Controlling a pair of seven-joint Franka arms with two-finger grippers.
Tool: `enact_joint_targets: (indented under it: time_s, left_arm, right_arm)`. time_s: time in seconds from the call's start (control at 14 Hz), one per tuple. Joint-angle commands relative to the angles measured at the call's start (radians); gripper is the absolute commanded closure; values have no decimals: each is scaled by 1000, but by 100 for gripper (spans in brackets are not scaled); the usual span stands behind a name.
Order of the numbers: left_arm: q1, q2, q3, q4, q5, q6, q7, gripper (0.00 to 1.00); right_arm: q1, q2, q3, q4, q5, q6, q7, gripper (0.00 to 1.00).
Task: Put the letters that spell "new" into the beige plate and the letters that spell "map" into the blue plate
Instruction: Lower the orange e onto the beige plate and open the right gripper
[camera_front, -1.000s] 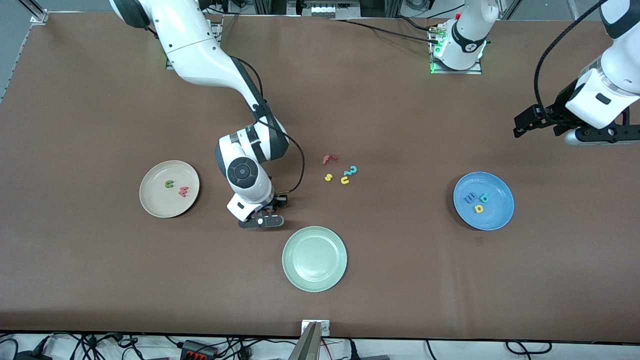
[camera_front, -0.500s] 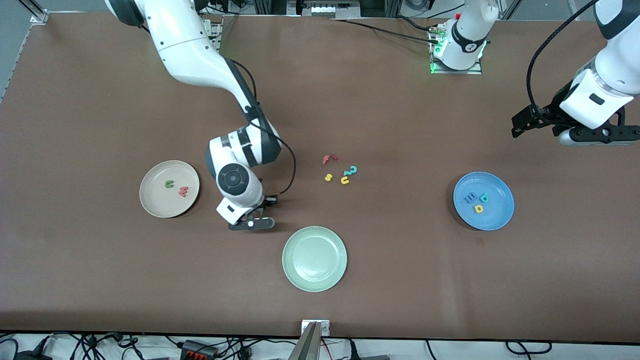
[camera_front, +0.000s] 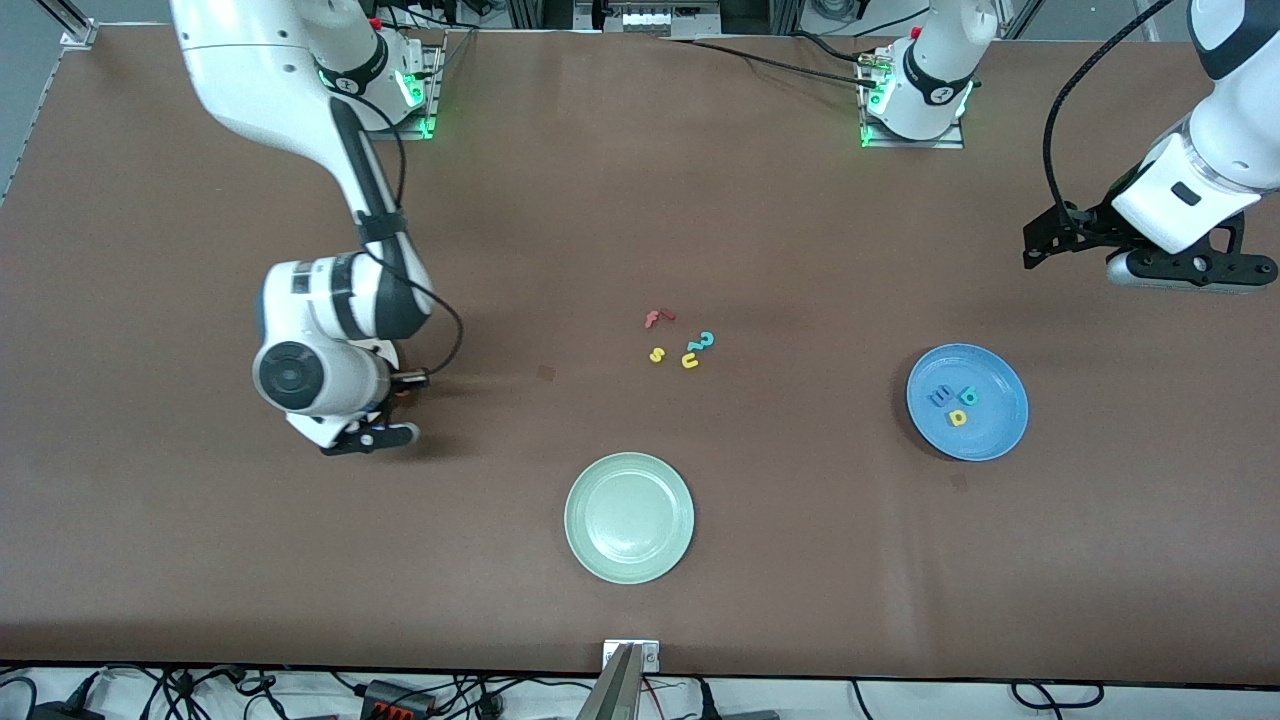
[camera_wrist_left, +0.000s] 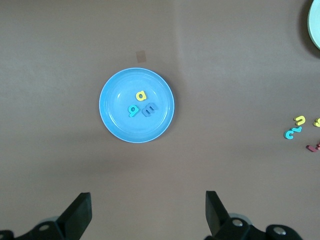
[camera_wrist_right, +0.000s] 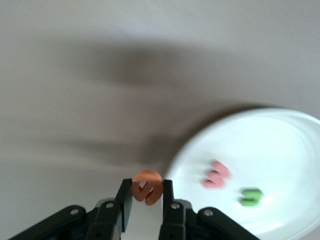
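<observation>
Brown tabletop. My right gripper (camera_wrist_right: 145, 200) has its fingers clamped on the orange e (camera_wrist_right: 147, 187), hovering at the beige plate (camera_wrist_right: 280, 145) rim; n and w already inside. I centre over bare plate before releasing. Left gripper (camera_wrist_left: 147, 212) waits, fingers apart, above the blue plate (camera_wrist_left: 112, 120).

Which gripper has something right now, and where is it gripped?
The right gripper pinches the orange e by its two sides, over the beige plate's edge. The left gripper holds nothing.
</observation>
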Motion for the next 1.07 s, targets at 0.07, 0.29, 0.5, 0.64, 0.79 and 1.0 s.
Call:
enact_joint_targets:
  time_s: [0.07, 0.29, 0.5, 0.64, 0.79, 1.0]
  left_arm:
    - [4, 60, 5, 92, 27, -9, 21, 0]
    - [7, 68, 8, 106, 27, -15, 23, 0]
    - [6, 68, 6, 106, 27, -15, 21, 0]
    - [4, 68, 3, 108, 27, -14, 21, 0]
    - [-3, 68, 1, 109, 27, -14, 21, 0]
    - [-7, 68, 0, 111, 29, -12, 21, 0]
  right_arm:
    - [-80, -92, 15, -145, -13, 16, -135, 80]
    - [-98, -112, 15, -208, -12, 31, -150, 80]
    - [-98, -109, 16, -248, -12, 77, -149, 78]
    - [-98, -104, 16, -244, -6, 80, -146, 17]
    - [-97, -106, 16, -212, -5, 68, -132, 0]
    - [-98, -141, 15, -138, -1, 10, -75, 0]
